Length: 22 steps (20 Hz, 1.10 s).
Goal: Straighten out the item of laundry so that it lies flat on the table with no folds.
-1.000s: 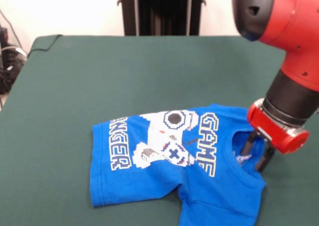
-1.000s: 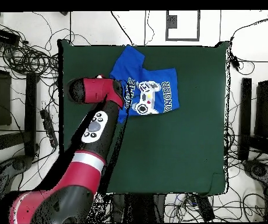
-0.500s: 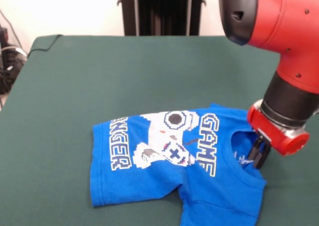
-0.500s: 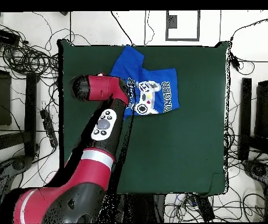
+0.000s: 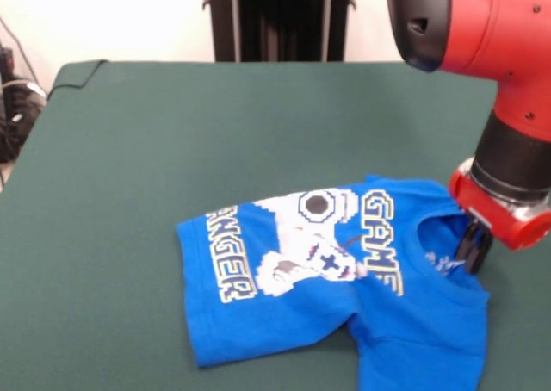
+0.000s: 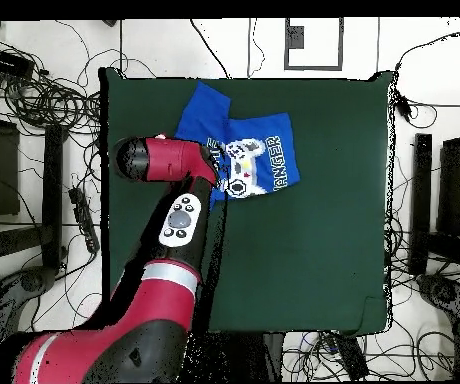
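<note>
The item of laundry (image 5: 327, 301), a bright blue T-shirt with a white controller print and block lettering, lies print-up near the front right of the table (image 5: 215, 124). It is creased around the print, and one sleeve bunches at the lower edge. My gripper (image 5: 472, 251) is shut on the neck opening at the shirt's right end, its dark fingers pressed together into the collar. From overhead the shirt (image 6: 259, 165) lies near the table's (image 6: 304, 260) top-left part. There the arm's red wrist (image 6: 169, 160) covers the gripper.
The black pedestal column (image 5: 280, 16) stands behind the table. Cables (image 5: 13, 107) hang off its left side. In the overhead view cables and equipment (image 6: 44, 100) ring the table, whose left edge is close to the arm's wrist.
The gripper shut on the collar and moved right in the front view. The whole shirt slid right with it and stretched out a little.
</note>
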Motion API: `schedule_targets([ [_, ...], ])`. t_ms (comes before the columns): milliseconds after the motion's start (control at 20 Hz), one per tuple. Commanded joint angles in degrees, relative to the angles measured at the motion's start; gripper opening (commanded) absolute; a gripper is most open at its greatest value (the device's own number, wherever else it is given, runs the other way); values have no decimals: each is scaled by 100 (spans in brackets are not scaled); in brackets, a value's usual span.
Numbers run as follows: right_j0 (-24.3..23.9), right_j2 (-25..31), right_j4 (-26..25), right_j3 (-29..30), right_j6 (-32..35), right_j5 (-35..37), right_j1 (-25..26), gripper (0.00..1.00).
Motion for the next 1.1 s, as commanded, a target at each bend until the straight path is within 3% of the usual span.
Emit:
schedule_targets([
  [50,-5,1607,-2,1798,-279,-498,-705,0],
  [300,415,1257,-192,1732,463,-1057,-578,0],
  [450,624,998,-183,1423,931,-2162,-166,0],
  [650,1481,-718,555,624,1732,-3109,815,0],
  [850,1567,-1409,1672,65,1241,-4078,1529,0],
  [1100,1385,-1316,2006,-176,624,-3962,1696,0],
])
